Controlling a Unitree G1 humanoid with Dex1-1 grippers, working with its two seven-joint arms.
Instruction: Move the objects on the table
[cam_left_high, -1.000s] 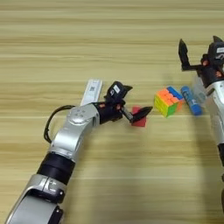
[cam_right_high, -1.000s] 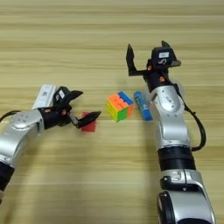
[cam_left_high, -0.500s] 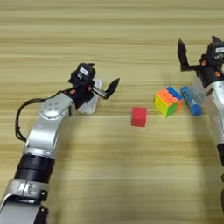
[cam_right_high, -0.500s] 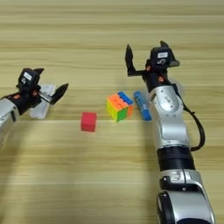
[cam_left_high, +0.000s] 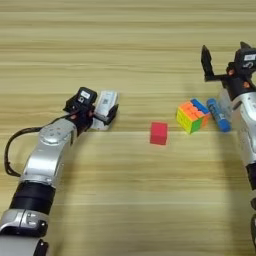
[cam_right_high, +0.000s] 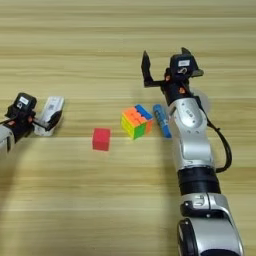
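My left gripper (cam_left_high: 102, 117) is open at the near end of the slim white bar (cam_left_high: 106, 101), with one black finger (cam_left_high: 112, 112) against the bar's right side. The red cube (cam_left_high: 159, 133) lies alone on the table (cam_left_high: 128, 200), well right of that gripper. Further right sit the multicoloured puzzle cube (cam_left_high: 192, 115) and, beside it, the blue-and-white marker tube (cam_left_high: 218, 114). My right gripper (cam_right_high: 165, 64) is raised behind them, open and holding nothing. A clear tape roll (cam_right_high: 203, 102) shows partly behind the right arm.
The left forearm (cam_left_high: 47, 155) crosses the front left of the table. The right arm (cam_right_high: 192, 150) runs down the right side, just right of the marker tube.
My left gripper moved away from the red cube, swung left and now sits at the white bar's near end. The cube stayed where it was left. The right arm has not moved.
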